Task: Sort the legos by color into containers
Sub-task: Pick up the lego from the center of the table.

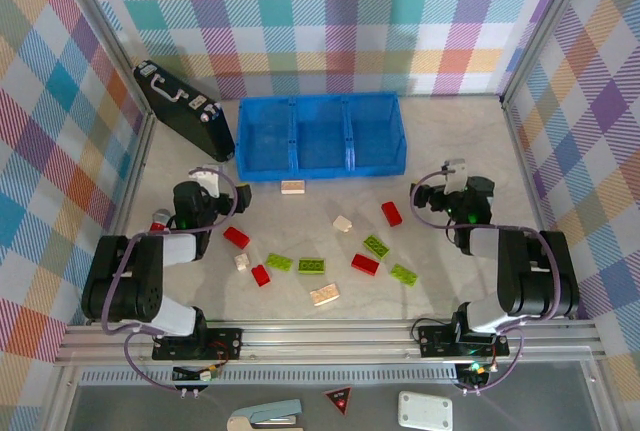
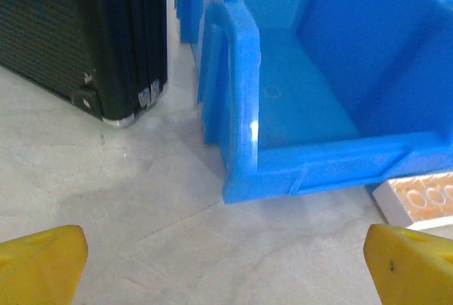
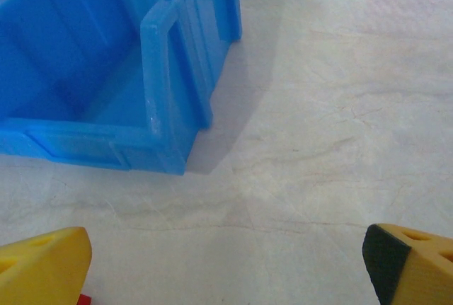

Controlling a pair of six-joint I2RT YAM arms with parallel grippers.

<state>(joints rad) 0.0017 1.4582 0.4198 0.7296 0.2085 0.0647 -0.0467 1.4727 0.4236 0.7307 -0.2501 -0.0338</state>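
Currently all three containers [image 1: 320,170], compartments of one blue bin at 12 o'clock on the table [image 1: 445,271], show bare blue floors. The legos [image 1: 311,265] lie scattered toward 6 o'clock of the bin, one cream brick [image 1: 293,187] just beside its front wall. Left gripper [image 2: 226,266] and right gripper [image 3: 226,266] are both spread wide, holding nothing.
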